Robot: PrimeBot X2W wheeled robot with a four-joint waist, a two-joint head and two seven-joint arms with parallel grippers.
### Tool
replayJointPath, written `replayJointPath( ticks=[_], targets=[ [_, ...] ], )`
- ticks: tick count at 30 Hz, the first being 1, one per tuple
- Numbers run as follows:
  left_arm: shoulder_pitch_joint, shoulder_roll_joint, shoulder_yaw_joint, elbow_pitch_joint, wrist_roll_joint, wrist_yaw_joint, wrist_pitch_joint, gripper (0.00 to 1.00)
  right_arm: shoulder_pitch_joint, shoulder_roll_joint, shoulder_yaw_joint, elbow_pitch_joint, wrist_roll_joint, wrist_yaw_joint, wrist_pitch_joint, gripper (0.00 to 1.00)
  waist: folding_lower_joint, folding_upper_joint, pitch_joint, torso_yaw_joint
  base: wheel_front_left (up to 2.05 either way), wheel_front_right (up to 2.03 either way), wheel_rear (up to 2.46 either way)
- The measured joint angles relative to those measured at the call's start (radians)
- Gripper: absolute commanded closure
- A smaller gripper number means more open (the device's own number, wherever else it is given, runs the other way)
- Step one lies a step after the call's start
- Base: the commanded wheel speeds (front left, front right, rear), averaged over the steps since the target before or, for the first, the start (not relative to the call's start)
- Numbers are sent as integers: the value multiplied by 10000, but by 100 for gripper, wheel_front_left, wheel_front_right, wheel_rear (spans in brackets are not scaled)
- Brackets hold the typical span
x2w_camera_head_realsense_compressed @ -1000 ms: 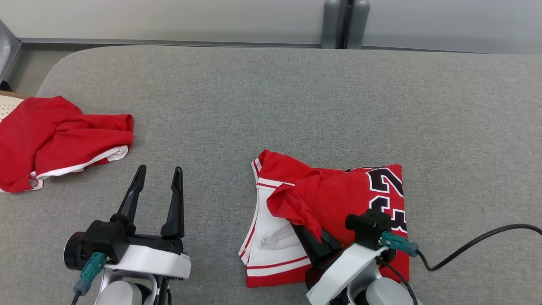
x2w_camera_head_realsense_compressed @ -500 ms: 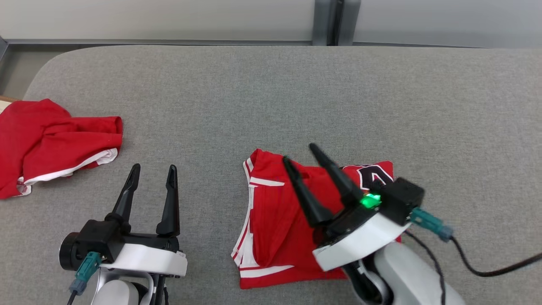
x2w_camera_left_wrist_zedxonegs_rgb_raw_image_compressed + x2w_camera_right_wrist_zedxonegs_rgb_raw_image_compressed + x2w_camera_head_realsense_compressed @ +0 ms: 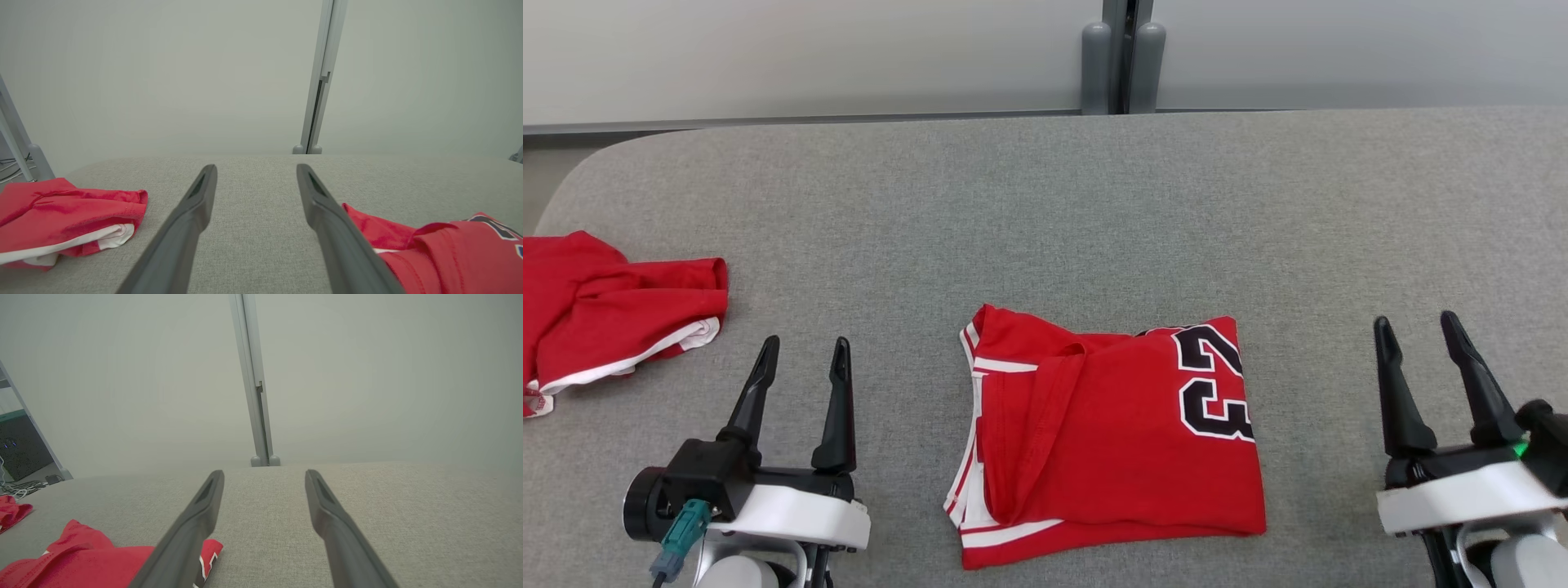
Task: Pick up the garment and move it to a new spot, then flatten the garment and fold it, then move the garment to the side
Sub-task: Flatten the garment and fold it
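Folded red jersey (image 3: 1107,441) flat on grey table (image 3: 1045,204), left gripper (image 3: 800,359) and right gripper (image 3: 1417,335) flanking it; both spread wide, empty

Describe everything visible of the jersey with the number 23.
The jersey is soft-looking red fabric with white striped trim on the left and a black, white-edged 23 on the right. It lies folded into a rectangle, one flap creased across its left half, flat on the grey table, between the left end effector and the right end effector, touching neither.
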Motion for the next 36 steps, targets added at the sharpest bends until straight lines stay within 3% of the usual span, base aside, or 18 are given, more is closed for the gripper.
replayJointPath(
  ticks=[7,30,31,32,36],
  targets=[
    [226,38,42,203,61,-33,0,0,1273,-13,-974,-541,-550,0,583,0,0,0,-295,-176,0,0,0],
    [362,130,-75,510,71,15,0,0,1813,257,-1177,-991,-794,0,1131,0,0,0,-620,-249,0,0,0],
    [352,132,-94,506,71,17,0,0,1774,272,-1149,-909,-817,0,1210,63,0,0,-603,-233,0,0,0],
    [339,132,-104,504,69,17,0,0,1689,278,-1032,-788,-815,0,1290,100,0,0,-573,-213,0,0,0],
    [124,115,-188,487,59,13,0,0,1130,462,-111,-240,-740,0,1421,100,0,0,-439,-51,0,0,0]
  ],
)
